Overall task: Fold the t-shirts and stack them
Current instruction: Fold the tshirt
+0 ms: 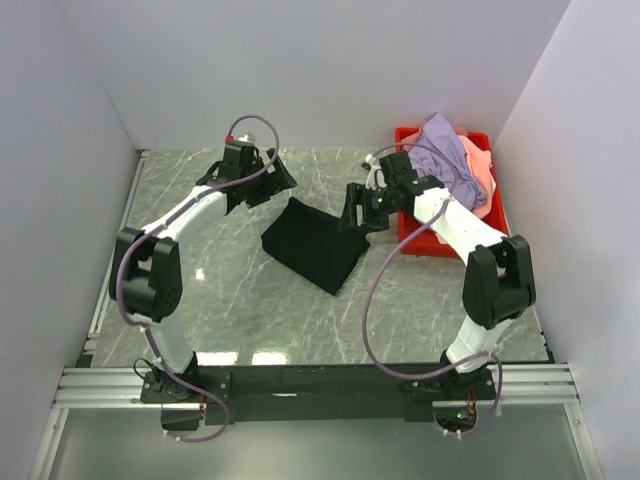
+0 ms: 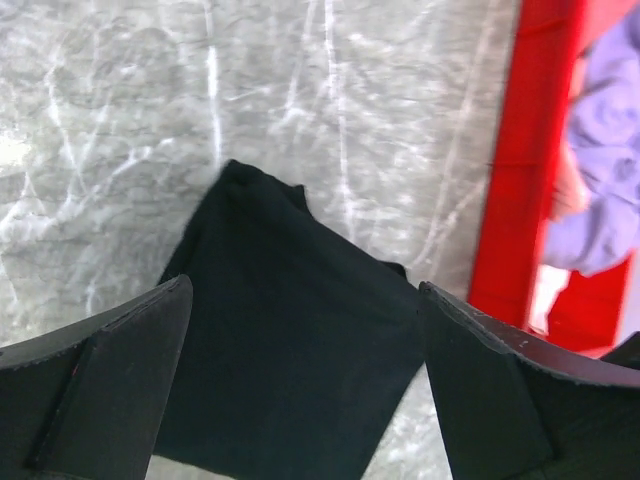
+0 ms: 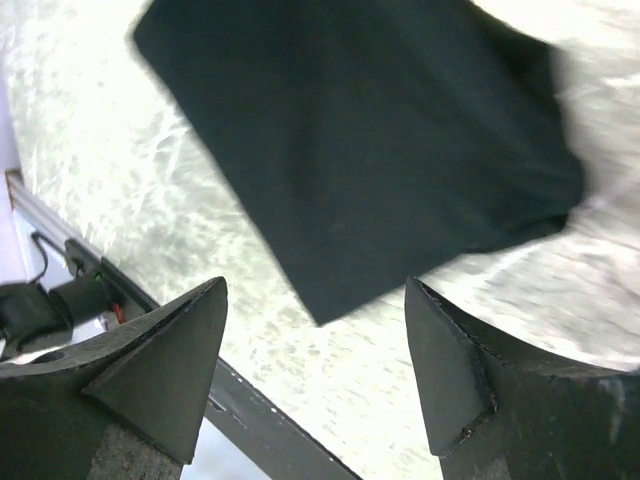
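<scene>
A folded black t-shirt (image 1: pixel 315 243) lies flat on the marble table, also seen in the left wrist view (image 2: pixel 290 340) and the right wrist view (image 3: pixel 360 140). My left gripper (image 1: pixel 278 183) hangs just above its far left corner, open, nothing between the fingers (image 2: pixel 305 385). My right gripper (image 1: pixel 358 208) hovers at its far right edge, open and empty (image 3: pixel 315 370). A lavender t-shirt (image 1: pixel 448 150) and a salmon-pink t-shirt (image 1: pixel 482 172) are heaped in the red bin.
The red plastic bin (image 1: pixel 425 243) stands at the back right against the wall, its red wall (image 2: pixel 515 170) close to the black shirt. White walls enclose the table on three sides. A black rail (image 3: pixel 270 425) runs along the near edge.
</scene>
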